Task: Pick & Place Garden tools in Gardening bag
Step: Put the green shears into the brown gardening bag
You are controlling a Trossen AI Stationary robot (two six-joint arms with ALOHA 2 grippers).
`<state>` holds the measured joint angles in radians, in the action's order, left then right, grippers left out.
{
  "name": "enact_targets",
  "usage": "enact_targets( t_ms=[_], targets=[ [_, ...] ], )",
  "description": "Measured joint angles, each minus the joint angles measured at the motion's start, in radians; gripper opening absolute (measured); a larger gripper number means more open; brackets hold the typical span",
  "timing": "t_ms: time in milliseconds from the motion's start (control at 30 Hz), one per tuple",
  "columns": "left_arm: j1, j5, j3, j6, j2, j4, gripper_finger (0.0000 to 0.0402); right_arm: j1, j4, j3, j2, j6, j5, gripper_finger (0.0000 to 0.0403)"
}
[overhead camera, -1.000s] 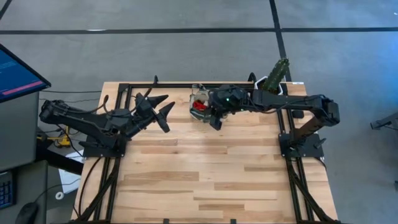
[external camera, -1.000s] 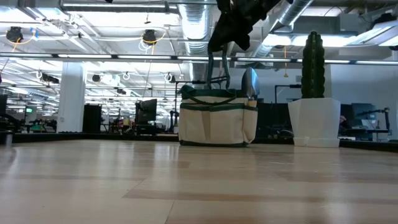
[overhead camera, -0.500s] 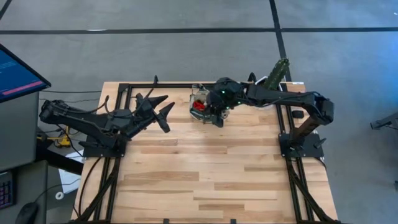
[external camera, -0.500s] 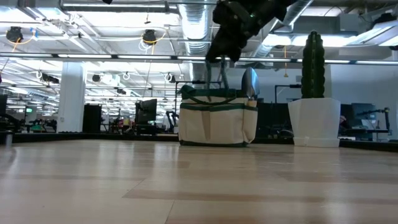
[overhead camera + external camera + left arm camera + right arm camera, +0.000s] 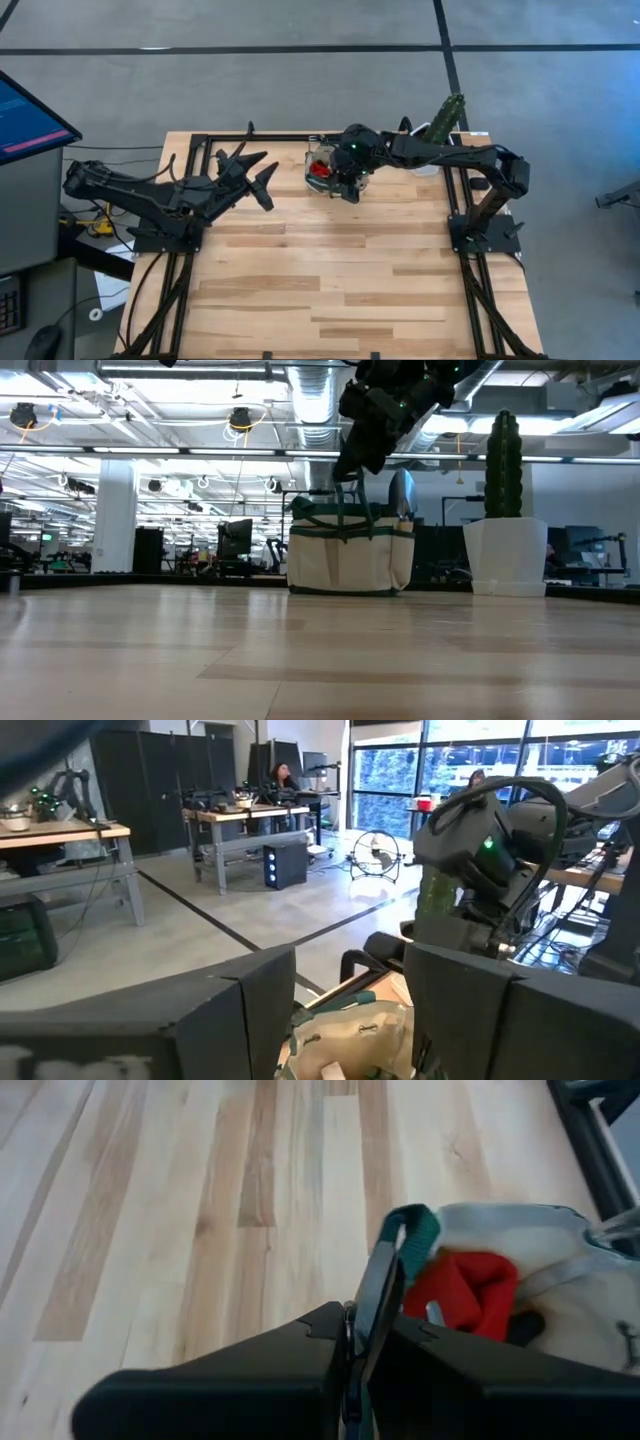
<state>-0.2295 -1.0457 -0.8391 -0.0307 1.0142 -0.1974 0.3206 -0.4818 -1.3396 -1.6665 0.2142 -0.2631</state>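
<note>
The cream gardening bag (image 5: pixel 320 168) with green trim stands on its base at the table's far middle, also seen in the low view as the bag (image 5: pixel 350 555). A red-headed tool (image 5: pixel 465 1290) lies inside it. A trowel blade (image 5: pixel 402 490) sticks up from a side pocket. My right gripper (image 5: pixel 362 1342) hangs over the bag's near side (image 5: pixel 352 460), shut on a green handle. My left gripper (image 5: pixel 262 172) is held open above the table's left part, pointing level toward the bag, with nothing between its fingers (image 5: pixel 345 1010). My right gripper pinches the bag's green handle strap (image 5: pixel 385 1275) between its two fingers, on the strap's thin edge below the loop's top (image 5: pixel 412 1232). The fingers slant down from above. The handle is held up above the bag's mouth (image 5: pixel 345 490); the bag's base stays on the table.
A white pot with a green cactus (image 5: pixel 505 550) stands at the far right, close to the bag, shown in the high view as the cactus (image 5: pixel 447 115). Black frame rails (image 5: pixel 200 150) run along the table's far and side edges. Bare wood (image 5: pixel 330 270) fills the near half.
My right gripper has sunk a little and gone toward the table's left over the bag, rolling as it went, still shut on the green handle. The bag stays where it was.
</note>
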Motion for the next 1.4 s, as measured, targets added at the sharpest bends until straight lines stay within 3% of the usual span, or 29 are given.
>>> enact_targets(
  t_ms=[433, 700, 1400],
  targets=[
    [0.000, -0.004, 0.000, 0.000, 0.000, 0.002, 0.0176, 0.029, -0.085, -0.118, 0.003, 0.058, 0.001, 0.0015],
    [0.000, -0.013, 0.000, 0.000, 0.000, 0.004, 0.0176, 0.049, -0.185, -0.118, -0.011, 0.073, -0.003, 0.0015],
    [0.000, -0.031, 0.000, 0.000, 0.000, 0.011, 0.0176, 0.034, -0.165, -0.117, -0.024, 0.224, 0.012, 0.0015]
  ],
)
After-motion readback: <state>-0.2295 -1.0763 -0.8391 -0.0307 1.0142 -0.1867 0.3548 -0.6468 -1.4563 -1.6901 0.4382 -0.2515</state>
